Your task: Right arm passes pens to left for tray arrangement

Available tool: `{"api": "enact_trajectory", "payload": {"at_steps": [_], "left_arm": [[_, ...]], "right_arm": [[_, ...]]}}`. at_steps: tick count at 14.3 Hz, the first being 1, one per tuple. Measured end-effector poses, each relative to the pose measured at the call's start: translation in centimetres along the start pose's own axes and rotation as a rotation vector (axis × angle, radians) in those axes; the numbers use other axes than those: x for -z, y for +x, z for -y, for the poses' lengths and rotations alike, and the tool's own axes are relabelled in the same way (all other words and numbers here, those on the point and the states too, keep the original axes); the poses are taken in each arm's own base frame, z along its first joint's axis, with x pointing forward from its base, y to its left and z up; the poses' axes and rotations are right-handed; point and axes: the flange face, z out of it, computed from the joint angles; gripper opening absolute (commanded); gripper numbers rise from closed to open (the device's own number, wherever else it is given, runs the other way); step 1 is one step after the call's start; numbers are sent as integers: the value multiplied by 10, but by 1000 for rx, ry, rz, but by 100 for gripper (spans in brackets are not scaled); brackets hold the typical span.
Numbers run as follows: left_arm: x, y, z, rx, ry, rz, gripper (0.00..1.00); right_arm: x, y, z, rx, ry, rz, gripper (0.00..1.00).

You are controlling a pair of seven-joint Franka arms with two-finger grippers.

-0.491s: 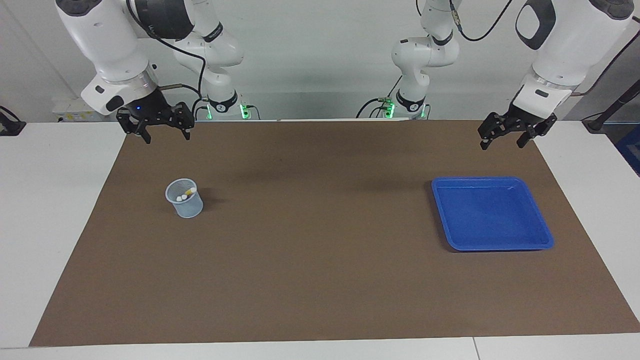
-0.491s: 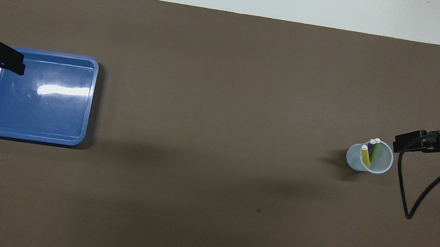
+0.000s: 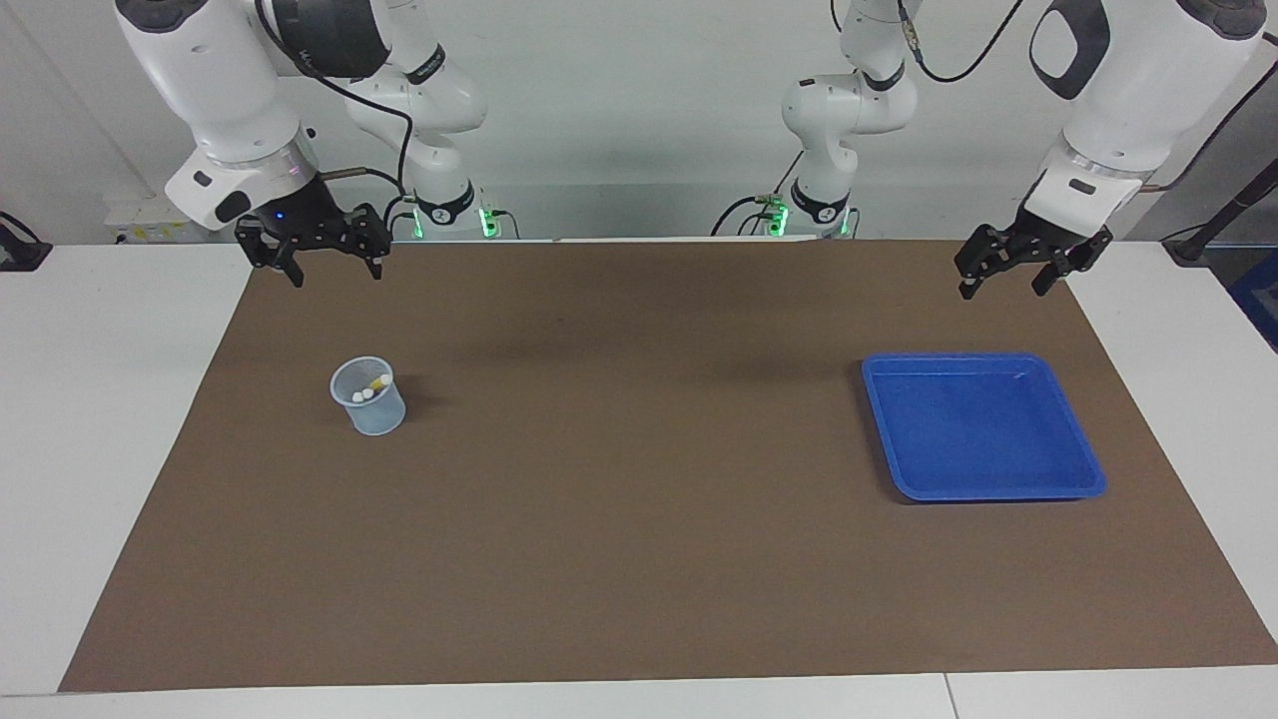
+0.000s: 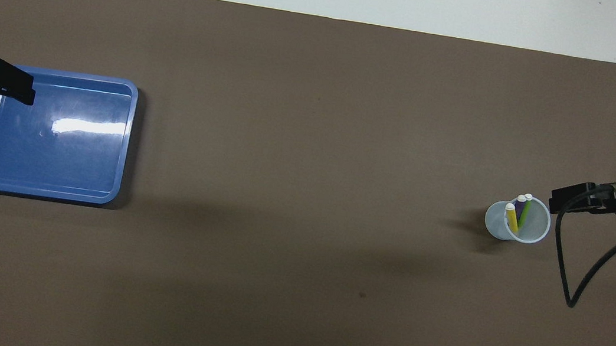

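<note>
Brown matting covers most of the white table on my screens, and everything for this job sits on it. At the right arm's end I see the small pale mesh cup, standing upright with all three pens inside it: the yellow pen, the purple pen and the green pen lean together, pale ends up (from the facing camera only the whitish tips and a bit of yellow show over the rim).

My right gripper hangs in the air over the mat's edge on the robots' side of the cup, its blue wrist light on, fingers spread apart and holding nothing. It is well clear of the cup and the pens.

At the left arm's end lies the blue tray, flat on the mat with nothing in it that I can see, well apart from the cup. The left gripper is raised over the mat near the edge closest to the robots, on the robots' side of the tray; its fingers are also parted and hold nothing. From overhead its dark tip overlaps the tray's corner, but the facing camera shows it up off the tray, not touching.
</note>
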Motion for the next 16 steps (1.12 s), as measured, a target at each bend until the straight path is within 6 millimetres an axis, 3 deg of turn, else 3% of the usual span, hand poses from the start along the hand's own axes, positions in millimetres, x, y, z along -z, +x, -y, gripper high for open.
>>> {"api": "enact_trajectory", "payload": {"at_steps": [6,9,16], "left_arm": [[0,0,0,0,0,0,100],[0,0,0,0,0,0,100],[-3,-1,6,11,1,7,100]], "right_arm": [[0,0,0,7,0,0,100],[-2,7,0,108,-6,-55,100],[-84,19,5,158,-6,-46,100]]}}
